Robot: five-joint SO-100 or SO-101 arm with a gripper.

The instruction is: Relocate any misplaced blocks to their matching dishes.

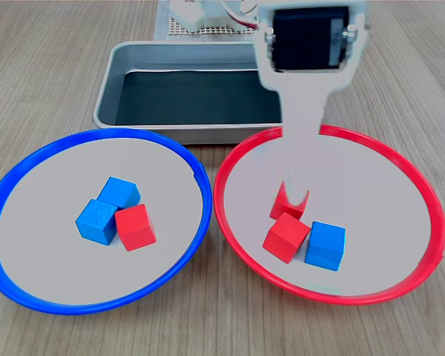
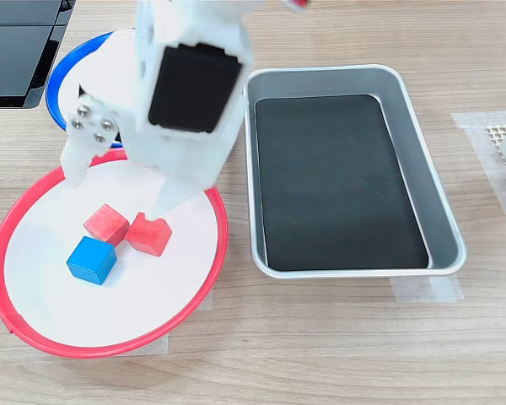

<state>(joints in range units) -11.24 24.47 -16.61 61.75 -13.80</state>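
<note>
- The gripper [image 2: 118, 190] hangs over the red-rimmed dish [image 1: 400, 278], jaws spread wide and holding nothing; one fingertip [image 2: 164, 205] is down at a red block [image 2: 148, 234].
- That dish holds two red blocks and a blue block [image 1: 325, 245].
- The blue-rimmed dish [image 1: 30, 293], on the first exterior view's left, holds two blue blocks and a red one [image 1: 136, 227].
- A metal tray [image 1: 126, 55] sits on the desk [image 1: 44, 59] beyond the dishes.

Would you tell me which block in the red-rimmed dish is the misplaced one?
The blue block, nearest the first exterior view's bottom edge; the two blocks beside it are red.
</note>
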